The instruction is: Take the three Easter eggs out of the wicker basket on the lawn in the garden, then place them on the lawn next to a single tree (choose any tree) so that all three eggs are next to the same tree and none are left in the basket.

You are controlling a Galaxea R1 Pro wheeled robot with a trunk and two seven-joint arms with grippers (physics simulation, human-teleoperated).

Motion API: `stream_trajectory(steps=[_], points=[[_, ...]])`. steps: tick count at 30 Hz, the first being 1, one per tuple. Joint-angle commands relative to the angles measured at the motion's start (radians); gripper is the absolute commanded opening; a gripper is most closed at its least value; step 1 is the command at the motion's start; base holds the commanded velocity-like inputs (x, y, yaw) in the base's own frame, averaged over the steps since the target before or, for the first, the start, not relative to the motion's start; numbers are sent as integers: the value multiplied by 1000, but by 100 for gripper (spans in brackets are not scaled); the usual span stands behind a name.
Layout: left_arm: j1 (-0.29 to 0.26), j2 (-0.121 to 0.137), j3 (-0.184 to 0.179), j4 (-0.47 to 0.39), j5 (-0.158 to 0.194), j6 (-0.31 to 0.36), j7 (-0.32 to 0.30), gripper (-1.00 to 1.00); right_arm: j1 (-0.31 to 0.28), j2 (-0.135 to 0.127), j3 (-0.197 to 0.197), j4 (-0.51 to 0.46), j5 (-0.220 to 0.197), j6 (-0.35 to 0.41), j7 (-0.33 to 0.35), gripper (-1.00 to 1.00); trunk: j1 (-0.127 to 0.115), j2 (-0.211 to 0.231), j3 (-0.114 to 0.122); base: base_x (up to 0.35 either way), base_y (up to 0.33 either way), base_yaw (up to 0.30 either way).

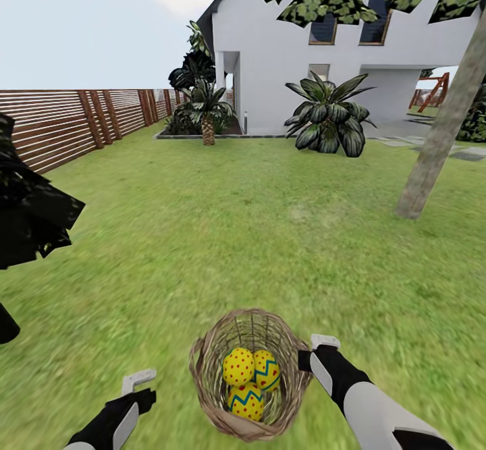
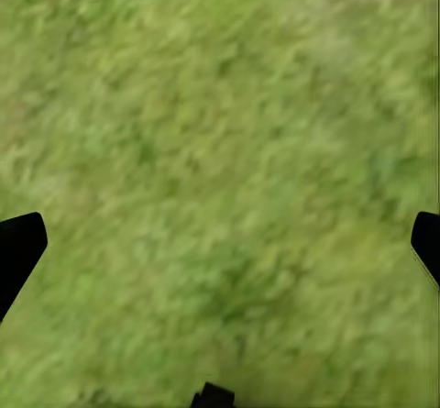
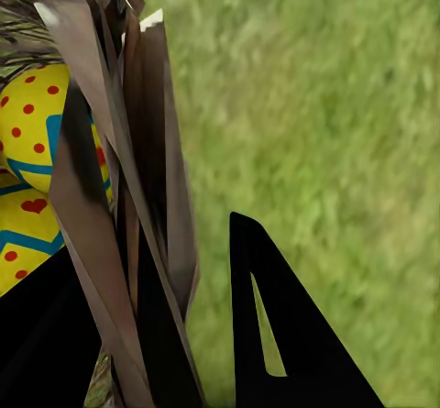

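Straddling basket (image 1: 248,376) rim: right gripper (image 3: 156,316) has one finger inside wall, one outside, jaws narrow about weave. Eggs (image 1: 251,382) just inward of inner finger, all three in basket. Left gripper (image 1: 138,386) wide, over bare lawn (image 2: 220,151). Advice: release rim, reach inward, centre jaws on top egg.

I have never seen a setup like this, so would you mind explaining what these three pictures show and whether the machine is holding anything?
This is a simulated two-armed robot in a garden. The large picture comes from a camera on its head, looking down over both arms. Held above the lawn is a wicker basket with three Easter eggs inside. A tree rises ahead on the right.

The other two pictures come from cameras by each gripper. The left gripper hangs open over bare grass. The right gripper is at the basket's rim: its camera shows one finger inside, by the eggs, and one outside, straddling the wall. So yes, it is holding the basket.
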Motion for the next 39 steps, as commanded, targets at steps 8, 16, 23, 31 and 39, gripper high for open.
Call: stream_trajectory(steps=[8, 16, 23, 31, 39], points=[[0, 0, 0, 2, 9, -26, 4, 100, 0, 1, -6, -2, -4, 4, -3, -100, 1, -1, -1, 286, 0, 0], [1, -2, -1, 2, 9, -27, 4, 100, -1, 2, -5, -2, -4, 4, -3, -100, 1, -1, -1, 339, 0, 0], [3, -3, -1, 1, 9, -27, 5, 100, 0, 3, -4, -2, -4, 4, -3, -100, 1, -1, 0, 341, 0, -54], [3, -3, -2, 2, 7, -29, 5, 100, 0, 4, 1, -1, -4, 4, -3, -100, 1, -1, 0, 341, 0, -8], [3, -3, -2, 1, 7, -31, 5, 100, 0, 4, 0, -1, -4, 3, -3, -100, 1, -1, 0, 341, 0, 0]])
